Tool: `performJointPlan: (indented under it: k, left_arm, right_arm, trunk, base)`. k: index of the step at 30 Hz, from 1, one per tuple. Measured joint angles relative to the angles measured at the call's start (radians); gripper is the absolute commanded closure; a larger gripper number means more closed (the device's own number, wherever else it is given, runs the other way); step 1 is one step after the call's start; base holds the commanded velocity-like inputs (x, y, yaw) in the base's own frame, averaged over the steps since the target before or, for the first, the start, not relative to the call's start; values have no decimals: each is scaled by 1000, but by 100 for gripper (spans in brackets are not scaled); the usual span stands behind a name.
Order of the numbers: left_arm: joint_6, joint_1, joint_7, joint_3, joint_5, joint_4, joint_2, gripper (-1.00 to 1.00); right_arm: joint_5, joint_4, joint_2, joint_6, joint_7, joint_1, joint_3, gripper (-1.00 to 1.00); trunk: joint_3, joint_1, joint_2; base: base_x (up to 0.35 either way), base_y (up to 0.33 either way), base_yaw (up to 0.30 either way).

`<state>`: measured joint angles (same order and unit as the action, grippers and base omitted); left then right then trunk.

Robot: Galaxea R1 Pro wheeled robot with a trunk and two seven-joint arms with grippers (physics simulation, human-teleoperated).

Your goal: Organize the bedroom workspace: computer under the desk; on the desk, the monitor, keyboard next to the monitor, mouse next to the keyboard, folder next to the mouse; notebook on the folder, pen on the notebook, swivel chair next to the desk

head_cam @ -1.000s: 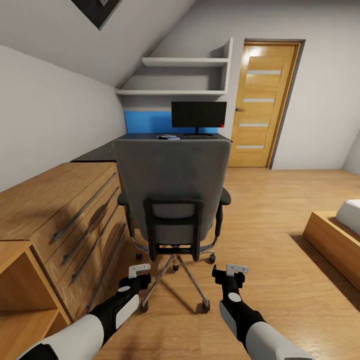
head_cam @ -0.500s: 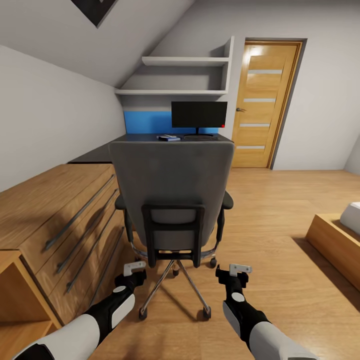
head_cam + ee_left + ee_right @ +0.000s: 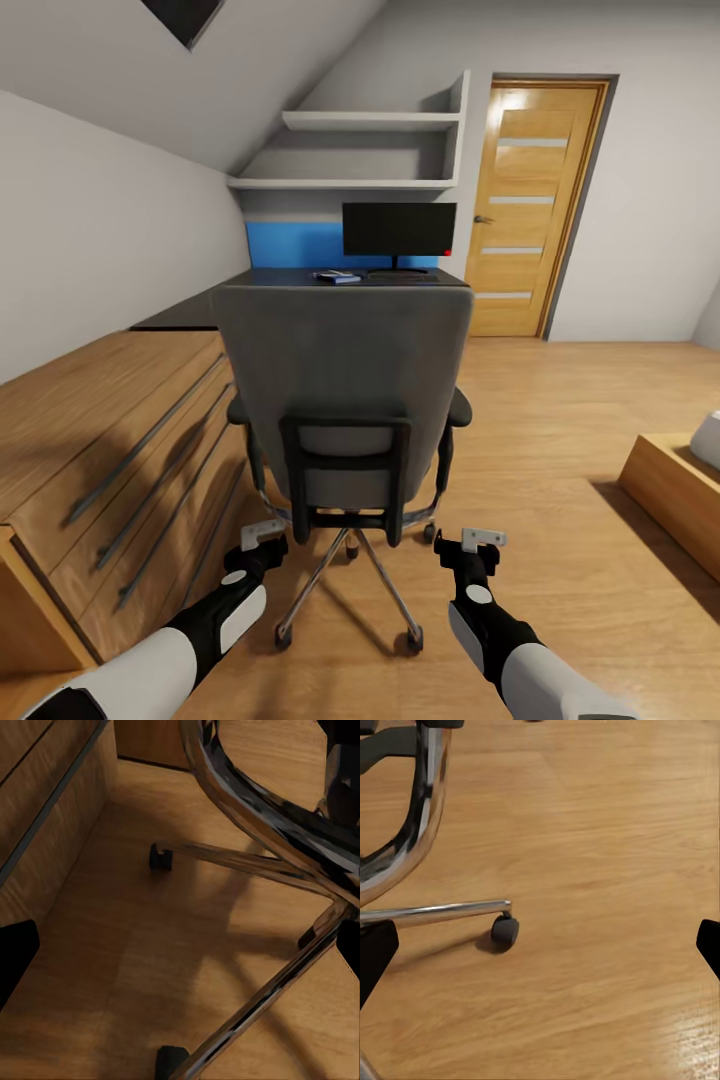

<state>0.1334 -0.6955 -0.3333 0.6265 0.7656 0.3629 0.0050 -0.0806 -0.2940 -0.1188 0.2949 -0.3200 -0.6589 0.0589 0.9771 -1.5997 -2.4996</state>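
The swivel chair [image 3: 345,400], grey and padded with a tall back, dark round armrests and a chrome five-star base on black castors, stands right in front of me with its back turned my way. My left gripper [image 3: 264,536] hangs low beside the chair's base on the dresser side, and my right gripper [image 3: 478,545] hangs low on the other side; the chair sits between the two arms, and neither gripper touches it. In the left wrist view the chrome legs [image 3: 262,862] and two castors lie ahead of the fingers, nothing between them. In the right wrist view one chrome leg ends in a black castor [image 3: 505,931] on the wooden floor [image 3: 600,832], and the two dark fingertips stand far apart at the frame's edges, holding nothing. I read both sets of jaws as spread wide and empty.

On my left runs a long light wooden dresser [image 3: 110,440] with dark bar handles. Beyond the chair is the black-topped desk [image 3: 200,305] with a blue back panel. On it stand the wide black monitor [image 3: 398,229], a slim dark keyboard [image 3: 400,277] at its foot, and a small bluish flat item [image 3: 337,277] beside that, too small to identify. Farther right is a wooden door [image 3: 530,210].
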Motion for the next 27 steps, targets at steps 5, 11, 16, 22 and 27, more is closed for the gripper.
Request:
performJointPlan:
  k: [5,11,16,22,27]
  left_arm:
    - [0,0,0,1,1,0,-1,-100]
    - [1,0,0,2,0,0,-1,-100]
    - [2,0,-1,2,0,0,-1,-100]
    - [1,0,2,4,0,0,-1,-100]
    - [3,0,3,3,-1,0,-1,-100]
  right_arm:
    - [0,0,1,0,0,0,0,-100]
    - [0,0,0,0,0,0,0,-100]
    - [0,0,0,0,0,0,0,-100]
    - [0,0,0,0,0,0,0,-100]
    - [0,1,0,0,1,0,0,-100]
  trunk:
    - [-1,0,0]
    - [-2,0,0]
    - [-2,0,0]
    - [-2,0,0]
    - [-2,0,0]
  base:
    - [308,-90,-192]
    - [314,-161,-60]
    - [307,-174,-5]
    - [303,-109,49]
    - [258,-132,117]
